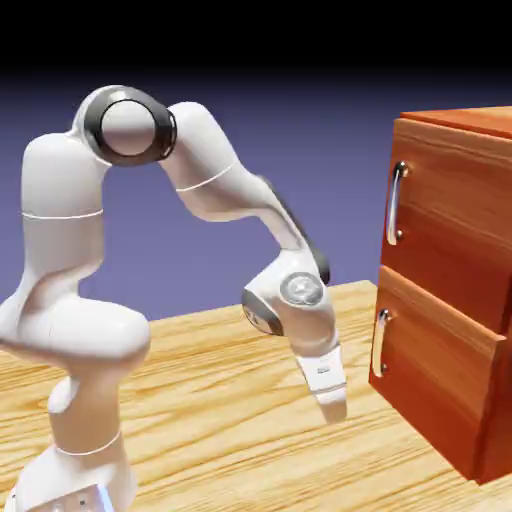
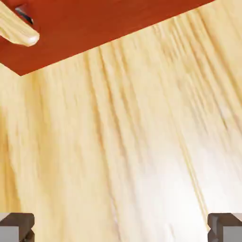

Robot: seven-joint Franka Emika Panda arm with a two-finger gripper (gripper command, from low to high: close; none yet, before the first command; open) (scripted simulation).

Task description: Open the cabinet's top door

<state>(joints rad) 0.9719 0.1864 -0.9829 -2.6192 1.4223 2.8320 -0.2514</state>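
The cabinet stands at the exterior view's right, a reddish-brown wood box with two stacked front panels. Its top door is flush and carries a curved vertical silver handle on its left edge. My gripper hangs low over the table, pointing down, left of the cabinet and well below the top door's handle. In the hand view its grey fingertips sit wide apart at the bottom corners. The gripper is open with only table wood between them. The cabinet's red-brown front crosses the top of that view.
The lower panel has its own silver handle, level with my wrist. A shiny handle end shows at the hand view's top left. The light wood table lies under the arm.
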